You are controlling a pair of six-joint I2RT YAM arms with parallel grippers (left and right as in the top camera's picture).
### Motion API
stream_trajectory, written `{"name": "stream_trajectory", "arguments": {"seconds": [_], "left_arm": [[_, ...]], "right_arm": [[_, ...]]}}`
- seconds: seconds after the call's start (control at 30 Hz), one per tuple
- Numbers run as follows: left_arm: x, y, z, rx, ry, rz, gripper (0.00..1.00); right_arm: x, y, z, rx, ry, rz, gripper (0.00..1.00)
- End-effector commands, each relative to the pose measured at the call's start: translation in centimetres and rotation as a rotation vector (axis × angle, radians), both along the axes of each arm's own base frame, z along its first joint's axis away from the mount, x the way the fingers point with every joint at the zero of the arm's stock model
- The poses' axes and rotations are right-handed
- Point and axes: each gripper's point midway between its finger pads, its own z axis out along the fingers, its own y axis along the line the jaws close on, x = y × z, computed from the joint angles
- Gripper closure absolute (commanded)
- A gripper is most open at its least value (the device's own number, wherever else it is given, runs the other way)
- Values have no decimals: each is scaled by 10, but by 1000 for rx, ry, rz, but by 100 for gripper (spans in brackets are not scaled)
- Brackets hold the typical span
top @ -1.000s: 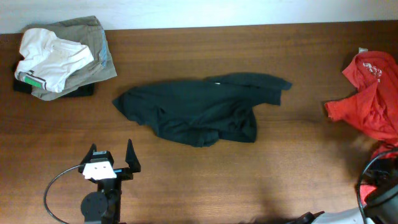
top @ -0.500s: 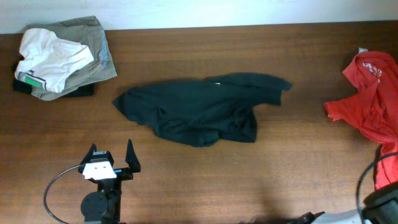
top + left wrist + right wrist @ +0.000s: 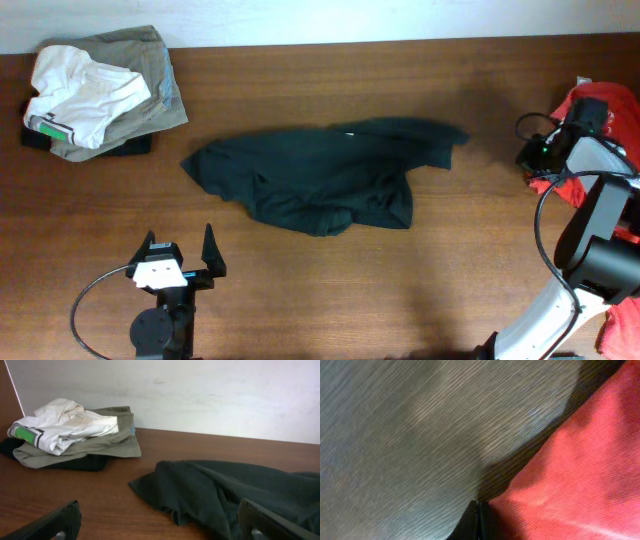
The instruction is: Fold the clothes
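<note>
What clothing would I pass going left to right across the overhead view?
pile of folded clothes → black T-shirt → red garment

Black left end effector [image 3: 179, 234], white wrist housing [image 3: 160, 268], looping cable [image 3: 76, 312]

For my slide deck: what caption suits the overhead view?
Crumpled black T-shirt mid-table; open left gripper near the front edge, shut right gripper at a red garment.
</note>
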Motion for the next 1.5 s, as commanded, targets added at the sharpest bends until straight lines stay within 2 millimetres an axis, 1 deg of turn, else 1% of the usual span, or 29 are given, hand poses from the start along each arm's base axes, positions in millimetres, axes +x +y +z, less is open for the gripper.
{"name": "stream_trajectory", "arguments": {"seconds": [0.0, 0.03, 0.13, 0.2, 0.23, 0.27, 0.3, 0.33, 0.4, 0.47, 0.5, 0.53, 0.57, 0.6, 0.63, 0.7, 0.73, 0.8, 0.83, 0.9, 0.93, 1.03, 1.13, 1.17, 1.2, 1.33, 1.37, 1.43, 1.47], "left_arm": [[0, 1, -2, 16, 3, 6, 1], [0, 1, -2, 16, 3, 6, 1], [0, 1, -2, 16, 3, 6, 1], [0, 1, -2, 16, 3, 6, 1], [0, 1, -2, 16, 3, 6, 1], [0, 1, -2, 16, 3, 6, 1], [0, 1, -2, 16, 3, 6, 1], [0, 1, -2, 16, 3, 6, 1], [0, 1, -2, 16, 3, 6, 1], [0, 1, -2, 16, 3, 6, 1], [0, 1, -2, 16, 3, 6, 1], [0, 1, -2, 16, 3, 6, 1], [0, 1, -2, 16, 3, 6, 1], [0, 1, -2, 16, 3, 6, 1], [0, 1, -2, 16, 3, 6, 1], [0, 1, -2, 16, 3, 6, 1], [0, 1, -2, 16, 3, 6, 1], [0, 1, -2, 16, 3, 6, 1], [0, 1, -2, 16, 3, 6, 1], [0, 1, -2, 16, 3, 6, 1], [0, 1, -2, 16, 3, 6, 1], [0, 1, -2, 16, 3, 6, 1], [0, 1, -2, 16, 3, 6, 1], [0, 1, -2, 16, 3, 6, 1], [0, 1, -2, 16, 3, 6, 1], [0, 1, -2, 16, 3, 5, 1], [0, 1, -2, 15, 3, 2, 1], [0, 1, -2, 16, 3, 2, 1], [0, 1, -2, 16, 3, 2, 1]], "right_arm": [[-41, -64, -22, -142, 131, -122, 96], [-52, -79, -23, -174, 159, -143, 96], [-73, -115, -21, -235, 181, -191, 96], [-88, -144, -13, -245, 166, -260, 96], [-92, -154, -6, -247, 163, -282, 96], [-93, -163, 5, -246, 165, -298, 96], [-88, -169, 21, -242, 153, -300, 96], [-80, -173, 39, -240, 134, -296, 96], [-53, -169, 83, -212, 59, -256, 96], [-12, -144, 146, -144, -92, -162, 96], [6, -127, 176, -110, -170, -107, 93], [25, -103, 211, -71, -255, -36, 86], [37, -81, 238, -44, -313, 24, 73], [46, -56, 260, -22, -348, 79, 53], [49, -36, 272, -6, -355, 118, 47], [56, 10, 283, 42, -348, 204, 35], [59, 34, 283, 72, -339, 261, 29], [63, 97, 277, 152, -308, 417, 4], [62, 121, 273, 179, -281, 457, 1], [57, 166, 265, 216, -223, 538, 1], [53, 182, 259, 207, -185, 570, 1], [32, 212, 231, 114, -7, 619, 2], [1, 235, 199, 66, 191, 670, 1], [-9, 242, 188, 69, 245, 687, 1], [-21, 253, 171, 92, 311, 703, 1], [-50, 273, 123, 128, 457, 754, 1], [-57, 278, 106, 131, 489, 769, 6], [-76, 288, 75, 147, 552, 793, 29], [-81, 293, 67, 163, 562, 801, 33]]}}
